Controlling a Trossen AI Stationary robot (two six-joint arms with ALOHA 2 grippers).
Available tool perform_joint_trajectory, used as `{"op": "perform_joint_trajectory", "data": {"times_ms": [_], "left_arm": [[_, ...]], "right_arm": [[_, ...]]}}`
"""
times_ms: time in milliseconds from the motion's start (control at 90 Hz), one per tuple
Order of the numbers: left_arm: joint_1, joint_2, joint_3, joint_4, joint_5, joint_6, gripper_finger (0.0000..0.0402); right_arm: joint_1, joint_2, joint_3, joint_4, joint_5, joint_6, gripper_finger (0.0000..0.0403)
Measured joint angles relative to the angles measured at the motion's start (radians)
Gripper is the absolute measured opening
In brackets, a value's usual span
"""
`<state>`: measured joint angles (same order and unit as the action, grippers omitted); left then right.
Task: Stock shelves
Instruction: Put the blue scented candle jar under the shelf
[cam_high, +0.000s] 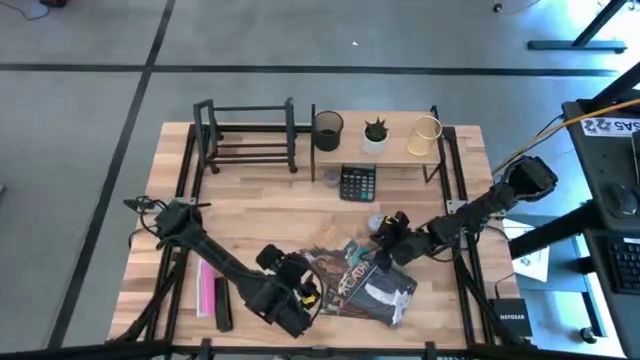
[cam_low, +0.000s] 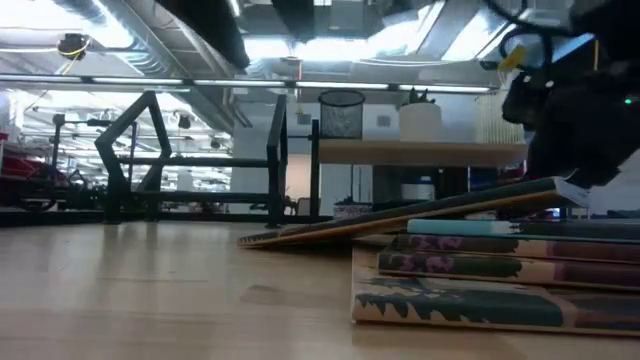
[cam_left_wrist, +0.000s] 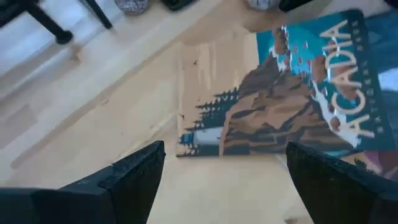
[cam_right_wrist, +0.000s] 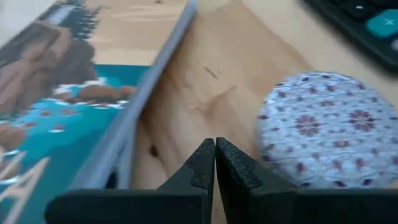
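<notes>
The Acadia book (cam_high: 362, 283) lies on top of a small stack of books (cam_low: 500, 275) at the near middle of the table, its right end tipped up so it slopes down toward the black book rack (cam_high: 245, 135) at the back left. Its long axis runs roughly crosswise, between the two arms.

The right gripper (cam_high: 392, 236) sits at the book's far right corner with fingers pressed together; nothing shows between them in its own wrist view, so it looks to be prying or propping the cover's edge, not clamping it. The left gripper (cam_high: 290, 290) hangs just beside the book's left end, fingers (cam_left_wrist: 134, 174) spread wide with a long edge facing straight into the gap. It seems the nearer and better placed to take hold.

A small patterned round object (cam_right_wrist: 317, 127) and a calculator (cam_high: 358, 182) lie just behind the book, crowding the path toward the wood shelf (cam_high: 395, 150), which already carries a mesh cup (cam_high: 328, 129), plant (cam_high: 375, 132) and wire holder (cam_high: 425, 135). The route to the rack looks more open.
</notes>
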<state>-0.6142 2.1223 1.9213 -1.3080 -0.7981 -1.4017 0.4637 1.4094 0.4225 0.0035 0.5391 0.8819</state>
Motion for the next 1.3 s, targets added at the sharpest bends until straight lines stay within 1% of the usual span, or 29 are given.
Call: {"op": "perform_joint_trajectory", "data": {"times_ms": [100,456,633,922,1067,1178,1244,1300], "left_arm": [[0.001,0.000,0.000,0.001,-0.007,0.014,0.0316],[-0.001,0.000,0.000,0.002,-0.007,0.014,0.0316],[-0.001,0.000,0.000,0.002,-0.010,0.014,0.0316],[-0.001,0.000,0.000,0.003,-0.010,0.014,0.0316],[-0.001,0.000,0.000,0.009,-0.010,0.014,0.0316],[-0.001,0.000,0.000,0.009,-0.014,0.014,0.0316],[-0.001,0.000,0.000,0.009,-0.014,0.014,0.0316],[-0.001,0.000,0.000,0.009,-0.014,0.014,0.0316]], "right_arm": [[-0.023,0.000,0.000,-0.027,0.026,0.002,0.0000],[-0.139,0.000,0.000,-0.143,0.056,-0.003,0.0000],[-0.201,0.000,0.000,-0.203,0.065,-0.085,0.0000],[-0.312,0.000,0.000,-0.204,0.083,-0.224,0.0000],[-0.355,0.000,0.000,-0.205,0.142,-0.286,0.0000],[-0.369,0.000,0.000,-0.201,0.187,-0.314,0.0000],[-0.360,-0.015,0.000,-0.197,0.184,-0.315,0.0000],[-0.331,-0.039,0.000,-0.189,0.167,-0.312,0.0000]]}}
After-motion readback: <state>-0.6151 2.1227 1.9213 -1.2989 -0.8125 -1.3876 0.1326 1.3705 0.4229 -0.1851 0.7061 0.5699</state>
